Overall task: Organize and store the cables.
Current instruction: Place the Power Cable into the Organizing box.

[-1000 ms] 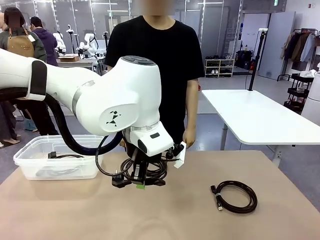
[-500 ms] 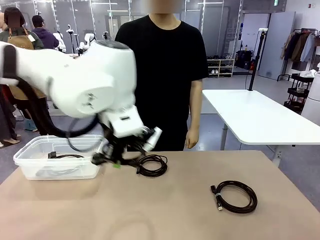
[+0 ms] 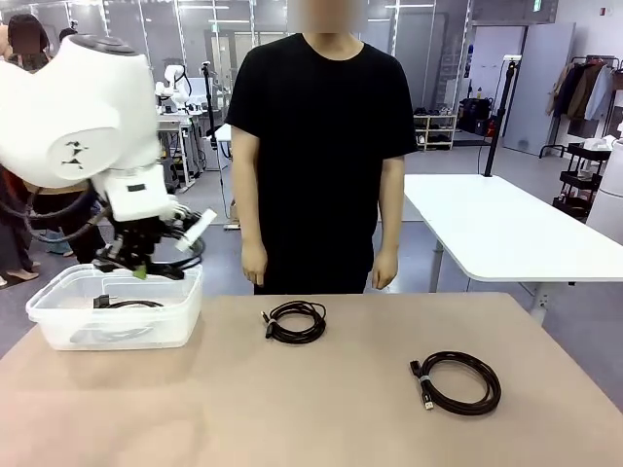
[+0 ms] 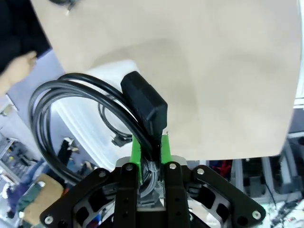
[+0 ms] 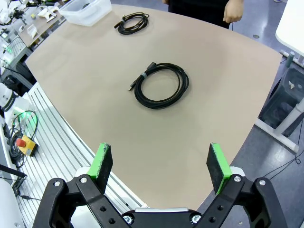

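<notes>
dangling cable coil [image 4: 71, 81] in left gripper [image 4: 149, 145], above bin [image 3: 165, 326]

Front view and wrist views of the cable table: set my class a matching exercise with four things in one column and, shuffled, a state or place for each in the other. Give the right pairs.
Column one
1. left gripper
2. right gripper
3. clear bin
4. cable near the person

Column two
A. open, holding nothing
B. at the left end of the table, with a stored cable inside
C. shut on a coiled cable, over the bin
D. lying loose mid-table

Pairs: 1-C, 2-A, 3-B, 4-D
</notes>
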`<move>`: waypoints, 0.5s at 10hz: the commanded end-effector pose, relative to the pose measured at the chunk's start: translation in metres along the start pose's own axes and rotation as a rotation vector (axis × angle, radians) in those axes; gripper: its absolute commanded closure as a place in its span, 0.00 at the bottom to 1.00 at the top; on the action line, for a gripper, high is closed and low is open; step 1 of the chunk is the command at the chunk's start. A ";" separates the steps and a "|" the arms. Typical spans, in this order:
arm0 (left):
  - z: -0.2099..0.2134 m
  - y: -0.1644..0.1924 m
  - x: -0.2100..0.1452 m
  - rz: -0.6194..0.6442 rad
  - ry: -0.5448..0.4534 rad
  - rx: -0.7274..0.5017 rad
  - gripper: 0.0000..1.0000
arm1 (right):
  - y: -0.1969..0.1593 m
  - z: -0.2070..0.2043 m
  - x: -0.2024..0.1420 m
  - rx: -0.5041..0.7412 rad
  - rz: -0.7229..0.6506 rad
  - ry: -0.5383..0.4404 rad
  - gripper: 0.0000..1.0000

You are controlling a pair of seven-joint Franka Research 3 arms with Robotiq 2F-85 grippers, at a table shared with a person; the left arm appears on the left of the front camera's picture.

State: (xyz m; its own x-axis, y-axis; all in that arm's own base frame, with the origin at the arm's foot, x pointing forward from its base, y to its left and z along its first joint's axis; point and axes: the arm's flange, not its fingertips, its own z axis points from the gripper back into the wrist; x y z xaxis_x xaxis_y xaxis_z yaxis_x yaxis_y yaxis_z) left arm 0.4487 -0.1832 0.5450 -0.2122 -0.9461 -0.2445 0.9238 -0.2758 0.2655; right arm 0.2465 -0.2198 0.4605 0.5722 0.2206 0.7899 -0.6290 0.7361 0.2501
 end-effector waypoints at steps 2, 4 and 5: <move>-0.039 0.031 -0.073 0.131 -0.011 -0.007 0.82 | 0.000 0.001 -0.001 0.002 0.017 -0.005 0.00; -0.080 0.053 -0.107 0.230 -0.063 -0.100 0.82 | 0.000 0.001 -0.001 0.002 0.017 -0.005 0.00; -0.093 0.060 -0.115 0.237 -0.087 -0.133 0.82 | 0.000 0.001 -0.001 0.002 0.017 -0.005 0.00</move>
State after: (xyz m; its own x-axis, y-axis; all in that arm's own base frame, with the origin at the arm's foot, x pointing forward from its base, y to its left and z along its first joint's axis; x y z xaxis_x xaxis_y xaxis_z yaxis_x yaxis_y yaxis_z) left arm 0.5417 -0.0657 0.4955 0.0010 -0.9883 -0.1523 0.9777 -0.0310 0.2078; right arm 0.2464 -0.2198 0.4605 0.5722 0.2208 0.7898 -0.6289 0.7363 0.2498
